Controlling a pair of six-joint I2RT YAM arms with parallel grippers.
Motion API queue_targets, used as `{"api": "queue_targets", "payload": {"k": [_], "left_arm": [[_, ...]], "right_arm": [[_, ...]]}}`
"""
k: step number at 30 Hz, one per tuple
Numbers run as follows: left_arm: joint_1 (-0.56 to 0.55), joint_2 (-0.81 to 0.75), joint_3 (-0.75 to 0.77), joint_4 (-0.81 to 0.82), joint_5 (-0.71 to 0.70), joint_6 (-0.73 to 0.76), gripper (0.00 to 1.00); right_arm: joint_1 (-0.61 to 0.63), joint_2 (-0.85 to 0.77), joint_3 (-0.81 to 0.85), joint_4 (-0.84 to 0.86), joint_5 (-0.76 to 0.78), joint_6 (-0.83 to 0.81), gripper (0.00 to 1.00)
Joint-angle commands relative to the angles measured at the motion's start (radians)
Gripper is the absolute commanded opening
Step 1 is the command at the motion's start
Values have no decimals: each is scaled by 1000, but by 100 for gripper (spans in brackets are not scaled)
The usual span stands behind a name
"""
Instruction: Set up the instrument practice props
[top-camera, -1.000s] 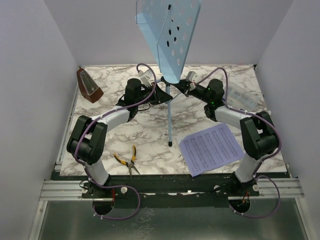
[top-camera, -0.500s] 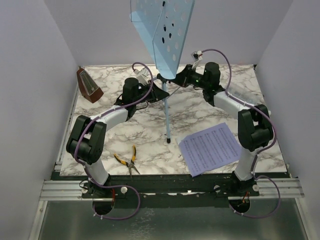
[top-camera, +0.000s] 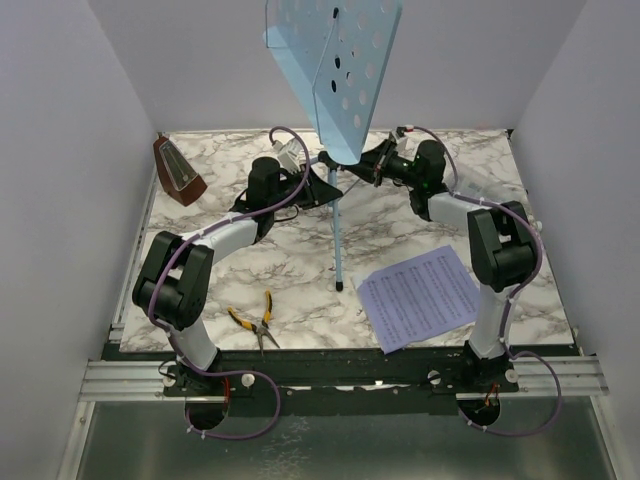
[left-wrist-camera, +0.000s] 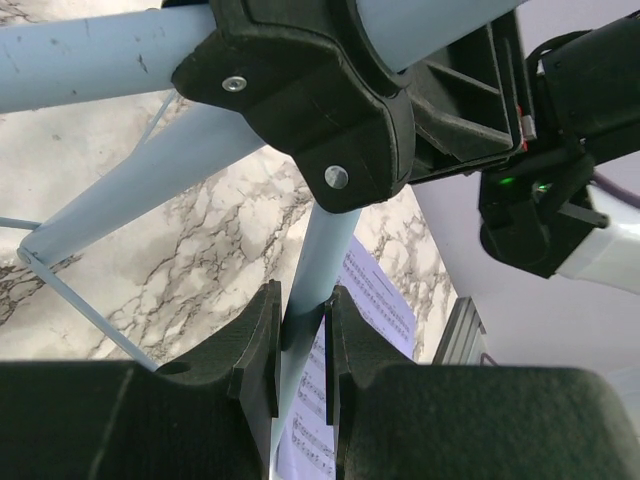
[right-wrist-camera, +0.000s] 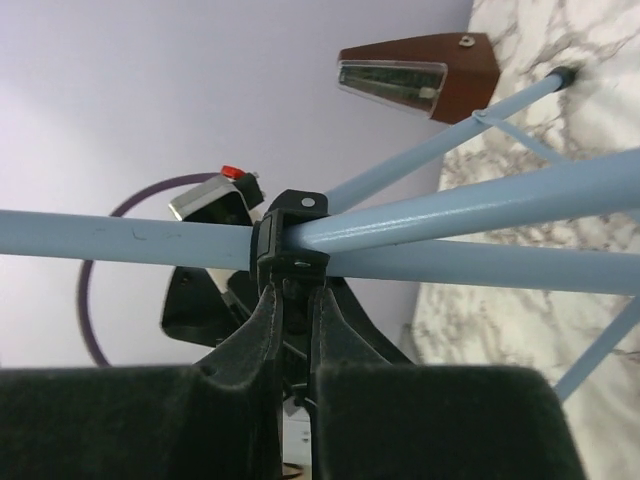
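Note:
The light blue music stand (top-camera: 338, 70) stands tilted mid-table, its perforated desk high at the back and one leg tip on the marble (top-camera: 339, 285). My left gripper (top-camera: 318, 186) is shut on a blue leg (left-wrist-camera: 312, 262) just below the black hub (left-wrist-camera: 320, 100). My right gripper (top-camera: 374, 165) is shut on a black part under that hub (right-wrist-camera: 288, 240). The sheet of music (top-camera: 421, 295) lies flat at the front right. The brown metronome (top-camera: 178, 172) stands at the back left, also in the right wrist view (right-wrist-camera: 420, 72).
Yellow-handled pliers (top-camera: 256, 318) lie near the front edge on the left. A clear plastic box (top-camera: 492, 188) sits at the back right. Lilac walls close in three sides of the marble table (top-camera: 250, 260). The stand's other legs (right-wrist-camera: 480, 205) spread out around the hub.
The right wrist has turned while holding the hub. The stand's desk swayed left, then came back right. The left arm barely moved.

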Motion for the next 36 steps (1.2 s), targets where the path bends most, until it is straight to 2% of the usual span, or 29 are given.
{"api": "queue_targets", "payload": {"k": [1, 3, 5, 9, 11, 15, 19, 22, 25, 29, 33, 36], "left_arm": [[-8, 5, -48, -163, 25, -39, 0], [-8, 8, -48, -163, 27, -43, 0], [-8, 9, -46, -161, 32, -47, 0], [-8, 7, -49, -161, 23, -39, 0], [-8, 14, -47, -161, 33, -47, 0], [-8, 12, -48, -159, 31, -49, 0], [-8, 11, -48, -160, 34, -52, 0], [-9, 10, -49, -159, 30, -50, 0], [-8, 14, -49, -158, 29, -50, 0], [-8, 19, -51, -158, 29, -50, 0], [-8, 24, -51, -158, 29, -49, 0], [-9, 29, -49, -158, 30, -47, 0]], "right_arm": [[-37, 102, -112, 150, 14, 296, 6], [-37, 127, -127, 242, 3, 354, 12], [-37, 133, -139, 294, -8, 355, 23], [-40, 86, -205, 373, -26, 242, 42], [-43, 34, -218, 271, -38, 99, 53], [-43, -97, -216, -76, 13, -236, 62], [-34, -231, -191, -376, 151, -538, 70], [-11, -286, -154, -486, 224, -753, 72], [-11, -265, -80, -604, 215, -866, 73], [-9, -230, -4, -654, 209, -820, 73], [-9, -201, 6, -502, 107, -658, 70], [-11, -174, 23, -441, 91, -565, 66]]}}
